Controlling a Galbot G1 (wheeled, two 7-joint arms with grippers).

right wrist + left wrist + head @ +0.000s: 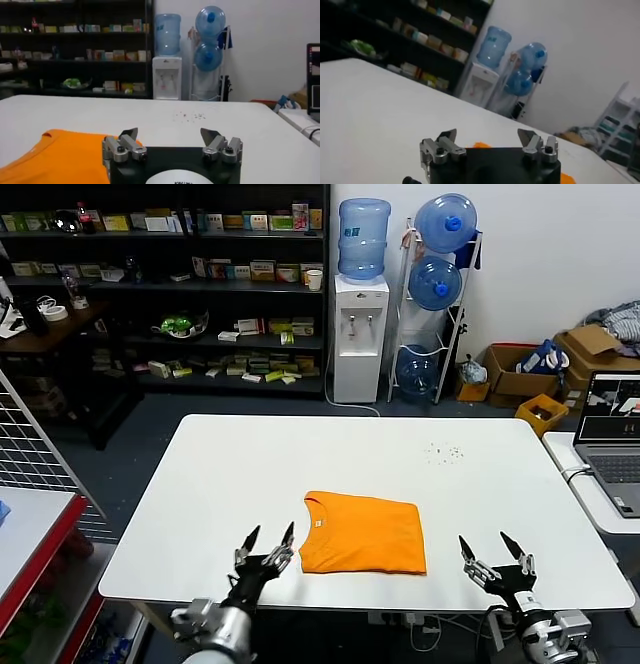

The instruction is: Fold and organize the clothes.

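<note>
Item: orange T-shirt (362, 533), lying folded on the table (250, 474). Your left claw (268, 540) and right claw (495, 548) are hovering released, grasping nothing. Risk: you are dragging a corner loose if the left claw brushes the near edge.

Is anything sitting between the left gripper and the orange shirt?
Nothing visible. The left gripper, open, is just beside the folded shirt, with only bare table between them.
</note>
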